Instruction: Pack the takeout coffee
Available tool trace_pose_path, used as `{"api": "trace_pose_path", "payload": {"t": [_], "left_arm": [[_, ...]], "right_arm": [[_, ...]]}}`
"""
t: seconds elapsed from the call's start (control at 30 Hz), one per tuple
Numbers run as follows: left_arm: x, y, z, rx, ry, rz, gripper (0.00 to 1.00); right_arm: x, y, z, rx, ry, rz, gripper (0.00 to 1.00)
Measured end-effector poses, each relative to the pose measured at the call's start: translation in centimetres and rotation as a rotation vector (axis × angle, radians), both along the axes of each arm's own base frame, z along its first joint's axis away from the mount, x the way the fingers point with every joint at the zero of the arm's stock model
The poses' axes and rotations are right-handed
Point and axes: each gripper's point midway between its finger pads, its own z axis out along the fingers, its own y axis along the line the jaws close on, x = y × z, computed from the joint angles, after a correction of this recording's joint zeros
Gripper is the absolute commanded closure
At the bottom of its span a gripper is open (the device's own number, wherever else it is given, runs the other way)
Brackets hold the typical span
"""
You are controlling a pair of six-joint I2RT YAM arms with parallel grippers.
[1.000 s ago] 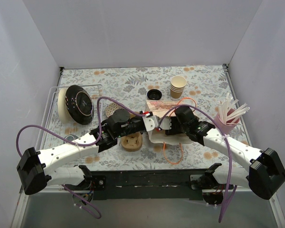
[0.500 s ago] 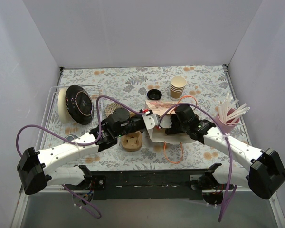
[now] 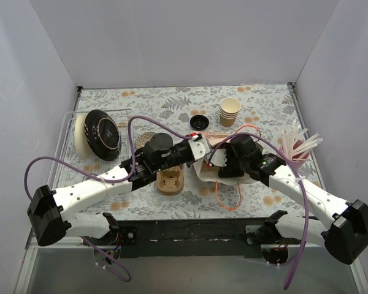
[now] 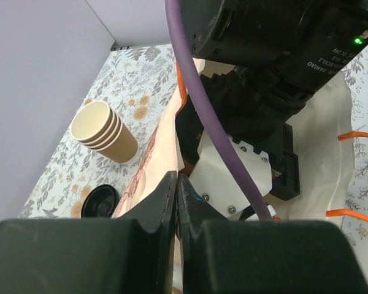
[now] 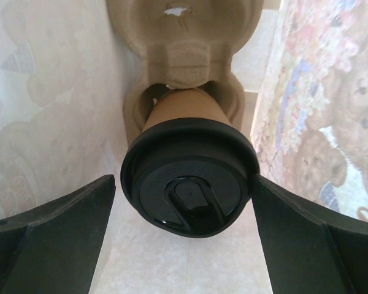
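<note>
Between the black fingers of the right gripper (image 5: pixel 183 179) we see the takeout coffee (image 5: pixel 184 116): tan-brown paper under a glossy black lid. Beyond it the pulp carrier (image 5: pixel 184 43) is a plain dull tan. On either side of that hand the paper bag (image 5: pixel 319 122) is cream, printed with faded bears and flowers in pink, blue and brown.

The left gripper (image 4: pixel 176 179) is black too, crossed by a purple cable (image 4: pixel 218 131). The bag's handles (image 4: pixel 359 135) are orange. Left of those fingers we find stacked cups (image 4: pixel 104 131), tan outside and cream inside, and a loose black lid (image 4: pixel 100 200). The tablecloth (image 4: pixel 141 73) is white with grey-green leaves and orange blossoms.
</note>
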Motion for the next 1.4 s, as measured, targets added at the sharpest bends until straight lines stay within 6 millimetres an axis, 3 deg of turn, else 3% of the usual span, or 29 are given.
{"api": "trace_pose_path", "payload": {"t": [0.5, 0.7, 1.1, 1.4], "left_arm": [[0.9, -1.7, 0.9, -0.009, 0.069, 0.01, 1.0], [1.2, -2.2, 0.3, 0.011, 0.101, 0.011, 1.0], [1.9, -2.0, 0.7, 0.005, 0.172, 0.028, 1.0], [1.9, -2.2, -0.1, 0.016, 0.233, 0.026, 1.0]], "right_arm": [[-0.9, -0.9, 1.8, 0.04, 0.001, -0.003, 0.01], [-1.5, -0.4, 2.9, 0.079, 0.006, 0.028, 0.01], [-2.4, -0.4, 4.5, 0.129, 0.002, 0.036, 0.01], [-2.8, -0.5, 5.9, 0.188, -0.014, 0.021, 0.02]]}}
